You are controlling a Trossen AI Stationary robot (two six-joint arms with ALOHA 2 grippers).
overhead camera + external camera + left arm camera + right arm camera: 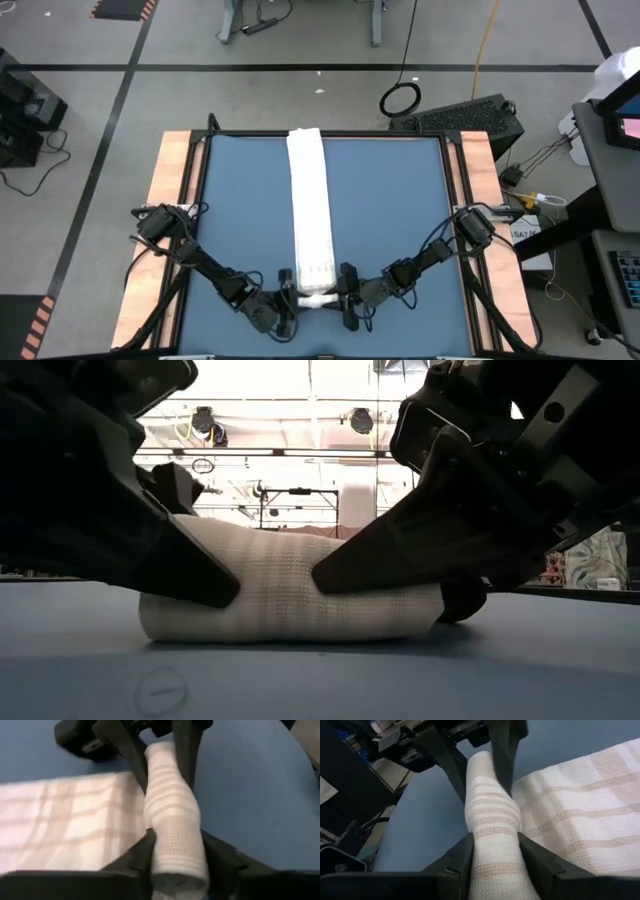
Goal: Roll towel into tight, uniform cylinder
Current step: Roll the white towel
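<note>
The white towel [308,205] lies as a long narrow strip down the middle of the blue table [400,220]. Its far end reaches the table's far edge, and its near end is wound into a short roll [290,598] that rests on the table. My left gripper [289,301] is at the roll's left end and my right gripper [346,298] at its right end. Each is shut on the roll. In either wrist view the other gripper's fingers show at the far end of the roll. My left gripper pinches the roll's left end [172,851] between its two fingers [146,854]. It comes from the table's left, slanting down, with the fingers lying along the roll. The roll lies level on the table. My right gripper pinches the roll's right end [492,851] between its two fingers [530,857]. It comes from the table's right, slanting down, with the fingers along the roll. The roll stays on the table, joined to the flat strip [580,820].
Wooden boards [170,200] run along the table's left and right sides, with cables by both arm bases. Bare blue surface lies on either side of the strip. A black case [470,115] and a coiled cable [400,98] are on the floor beyond the far edge.
</note>
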